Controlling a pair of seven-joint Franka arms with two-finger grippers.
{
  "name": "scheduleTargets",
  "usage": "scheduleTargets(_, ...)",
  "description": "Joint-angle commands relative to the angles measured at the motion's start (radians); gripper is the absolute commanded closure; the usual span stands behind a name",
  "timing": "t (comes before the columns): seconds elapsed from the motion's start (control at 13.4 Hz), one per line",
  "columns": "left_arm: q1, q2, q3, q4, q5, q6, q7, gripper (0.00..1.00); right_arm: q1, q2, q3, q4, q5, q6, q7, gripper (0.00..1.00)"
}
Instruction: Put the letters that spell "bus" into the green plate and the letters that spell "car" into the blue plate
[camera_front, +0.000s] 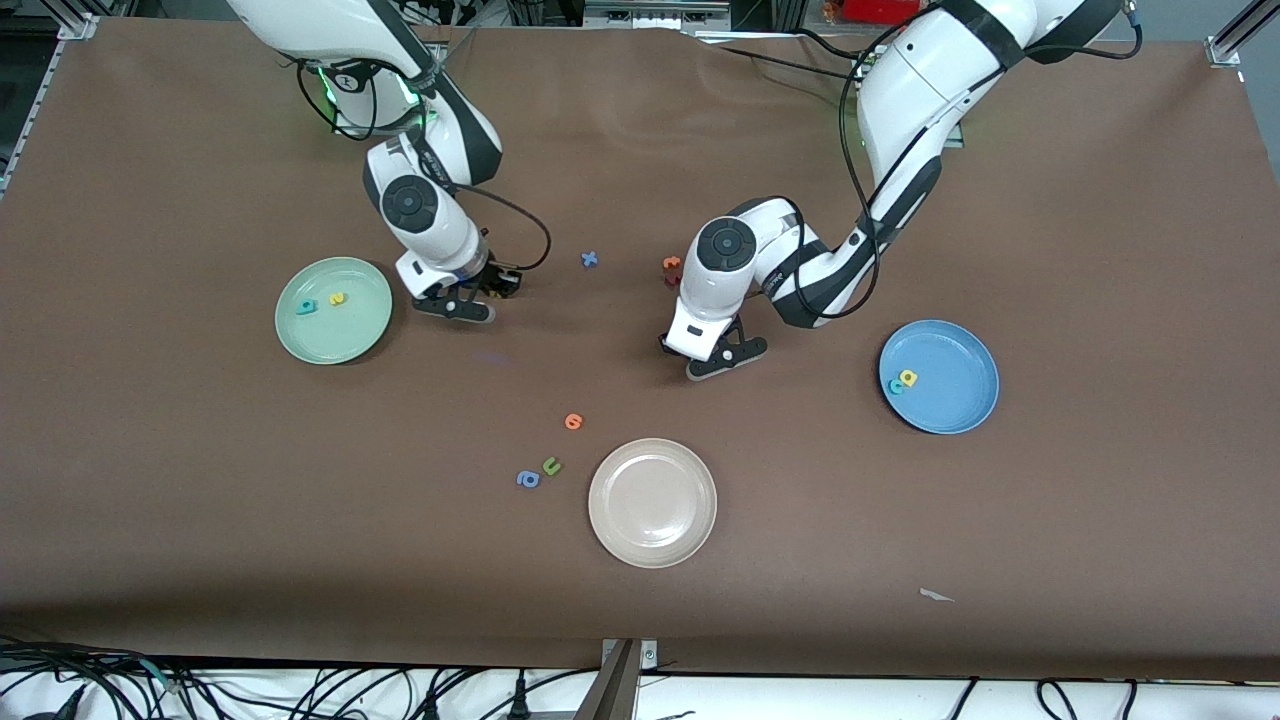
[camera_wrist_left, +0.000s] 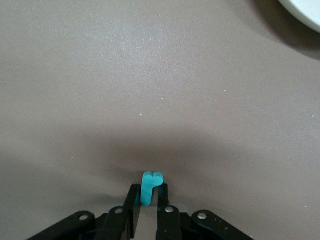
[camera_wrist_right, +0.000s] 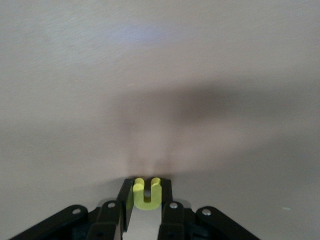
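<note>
Brown table (camera_front: 1100, 200), arm bases along top of frame. Green plate (camera_front: 350, 340) mid-left holds teal b (camera_front: 307, 306) and yellow s (camera_front: 338, 298). Blue plate (camera_front: 960, 400) mid-right holds yellow a (camera_front: 907, 377) touching teal c (camera_front: 896, 387). Cream plate (camera_front: 652, 545) lower centre.

Right gripper (camera_wrist_right: 146, 192) low over bare table just beside green plate, fingers clamped on yellow u (camera_wrist_right: 146, 191). Left gripper (camera_wrist_left: 149, 191) low over table at frame centre, fingers clamped on teal r (camera_wrist_left: 149, 186).

Strays: blue x (camera_front: 590, 259) upper centre, orange and dark red letters (camera_front: 671, 270) by left arm's wrist, orange letter (camera_front: 573, 421), green u (camera_front: 551, 465) and blue a (camera_front: 528, 479) near cream plate.
</note>
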Motion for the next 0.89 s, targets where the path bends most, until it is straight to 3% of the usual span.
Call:
scheduleTargets(0.0, -0.021, 0.028, 0.024, 0.028, 0.037, 0.007, -0.02, 0.84, -0.005, -0.093, -0.079, -0.013, 0.001, -0.13, -0.106, 0.91)
scheduleTargets(0.52, 0.021, 0.001, 0.02, 0.054, 0.025, -0.111, 0.038, 0.95, -0.005, -0.135, -0.361, -0.018, 0.001, -0.279, -0.433, 0.91)
scheduleTargets(0.82, 0.144, -0.051, -0.02, 0.061, -0.056, -0.252, 0.224, 0.98, -0.007, -0.113, -0.398, -0.053, 0.001, -0.285, -0.467, 0.91)
